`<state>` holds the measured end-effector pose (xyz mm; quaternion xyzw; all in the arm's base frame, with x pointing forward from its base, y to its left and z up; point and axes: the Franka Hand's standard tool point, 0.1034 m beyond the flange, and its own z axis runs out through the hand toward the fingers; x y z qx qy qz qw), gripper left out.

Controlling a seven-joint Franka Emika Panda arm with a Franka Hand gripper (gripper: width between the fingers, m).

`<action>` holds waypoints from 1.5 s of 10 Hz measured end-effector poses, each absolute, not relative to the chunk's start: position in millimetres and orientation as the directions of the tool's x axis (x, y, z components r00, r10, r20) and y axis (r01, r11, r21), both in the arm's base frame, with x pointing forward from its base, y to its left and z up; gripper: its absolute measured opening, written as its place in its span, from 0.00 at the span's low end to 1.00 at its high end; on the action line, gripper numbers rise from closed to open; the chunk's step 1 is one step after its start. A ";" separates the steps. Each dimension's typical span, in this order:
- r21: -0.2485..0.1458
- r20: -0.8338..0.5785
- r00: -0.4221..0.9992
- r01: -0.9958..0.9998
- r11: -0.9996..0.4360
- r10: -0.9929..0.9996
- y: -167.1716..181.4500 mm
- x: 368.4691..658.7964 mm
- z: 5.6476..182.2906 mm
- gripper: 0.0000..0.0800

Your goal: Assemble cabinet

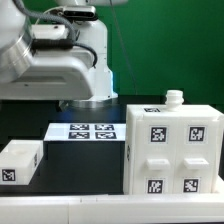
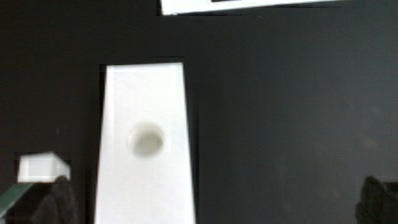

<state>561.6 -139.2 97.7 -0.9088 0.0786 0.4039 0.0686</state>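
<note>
Now the cabinet point(image 1: 172, 150) stands upright, its peg point(image 1: 173, 98) pointing up.

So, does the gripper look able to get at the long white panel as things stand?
Probably yes: the gripper is open above the long white panel, which lies flat with nothing covering it; the small white block sits apart beside it.
</note>
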 end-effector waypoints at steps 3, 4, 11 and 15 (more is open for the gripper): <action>-0.101 -0.678 0.735 -0.125 -0.987 -0.024 -136.8 577.8 83.1 1.00; -0.100 -0.679 0.734 -0.128 -0.987 -0.026 -138.4 577.0 81.8 1.00; -0.035 -0.764 0.634 -0.225 -0.974 -0.119 -146.0 545.4 39.8 1.00; -0.003 -0.788 0.595 -0.256 -0.967 -0.155 -147.2 535.8 30.3 1.00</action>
